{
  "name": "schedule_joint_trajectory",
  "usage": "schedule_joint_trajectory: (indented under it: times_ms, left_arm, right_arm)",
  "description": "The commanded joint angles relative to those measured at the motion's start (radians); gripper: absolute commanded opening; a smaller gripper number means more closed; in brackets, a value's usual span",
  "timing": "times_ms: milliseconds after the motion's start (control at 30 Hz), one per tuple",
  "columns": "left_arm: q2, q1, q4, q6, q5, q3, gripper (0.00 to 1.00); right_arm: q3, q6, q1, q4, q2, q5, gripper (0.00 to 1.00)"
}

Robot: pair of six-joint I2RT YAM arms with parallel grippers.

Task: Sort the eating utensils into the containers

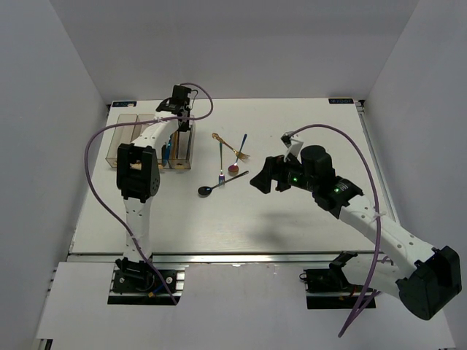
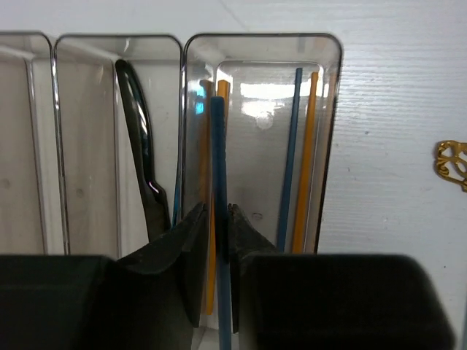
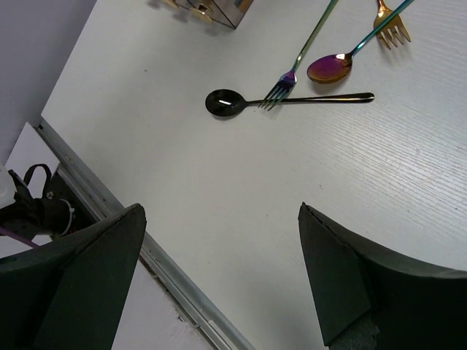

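Note:
My left gripper [image 2: 219,211] is opening around a slim blue chopstick [image 2: 217,146] over the rightmost clear bin [image 2: 334,95] of the row. That bin holds a blue chopstick [image 2: 292,146] and orange chopsticks [image 2: 308,153]. The bin beside it holds a black utensil [image 2: 142,160]. In the top view my left gripper [image 1: 181,109] is at the far end of the bins [image 1: 120,146]. My right gripper [image 1: 264,177] is open and empty above the table, right of a black spoon [image 3: 292,98], a green-handled fork [image 3: 303,51], a purple spoon [image 3: 332,67] and a gold fork [image 3: 390,29].
The loose utensils lie in a cluster mid-table [image 1: 228,164] between the two arms. A gold ornate handle end [image 2: 454,164] lies right of the bins. The table's near metal edge [image 3: 109,197] runs below my right gripper. White walls close in the table.

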Motion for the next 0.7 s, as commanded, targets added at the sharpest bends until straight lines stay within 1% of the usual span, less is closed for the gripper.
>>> schedule_joint_trajectory:
  times_ms: [0, 100, 133, 200, 233, 300, 333, 400, 467, 533, 633, 667]
  left_arm:
    - [-0.081, 0.005, 0.051, -0.005, 0.039, -0.047, 0.30]
    - [-0.114, 0.005, 0.065, -0.026, 0.025, -0.096, 0.56]
    - [-0.128, 0.005, 0.070, -0.032, 0.020, -0.107, 0.67]
    - [-0.180, 0.005, 0.086, -0.041, 0.002, -0.133, 0.76]
    - [-0.202, 0.005, 0.093, -0.046, -0.006, -0.140, 0.83]
    - [-0.273, 0.002, 0.100, -0.051, -0.009, -0.145, 0.90]
    - [-0.303, 0.002, 0.103, -0.052, 0.023, -0.154, 0.96]
    - [-0.355, -0.012, 0.093, -0.049, 0.100, -0.163, 0.98]
    - [-0.421, -0.040, 0.067, -0.026, 0.176, -0.192, 0.98]
    - [-0.478, -0.109, 0.022, 0.003, 0.204, -0.232, 0.98]
    - [-0.550, -0.217, 0.043, 0.084, 0.217, -0.413, 0.97]
    - [-0.591, -0.266, 0.088, 0.118, 0.220, -0.518, 0.97]
  right_arm:
    - [0.009, -0.031, -0.005, 0.008, 0.013, 0.038, 0.89]
    - [0.026, -0.021, -0.005, 0.005, 0.046, 0.059, 0.89]
    - [0.032, -0.018, -0.005, 0.002, 0.062, 0.065, 0.89]
    - [0.040, -0.015, -0.005, -0.001, 0.076, 0.078, 0.89]
    - [0.045, -0.011, -0.005, -0.006, 0.086, 0.081, 0.89]
    - [0.049, -0.011, -0.005, -0.013, 0.092, 0.094, 0.89]
    - [0.051, -0.014, -0.005, -0.019, 0.092, 0.101, 0.89]
    - [0.052, -0.021, -0.006, -0.030, 0.089, 0.125, 0.89]
    - [0.058, -0.039, -0.009, -0.045, 0.080, 0.139, 0.89]
    - [0.061, -0.051, -0.011, -0.059, 0.070, 0.145, 0.89]
    - [0.058, -0.073, -0.013, -0.078, 0.053, 0.144, 0.89]
    - [0.052, -0.079, -0.013, -0.087, 0.043, 0.142, 0.89]
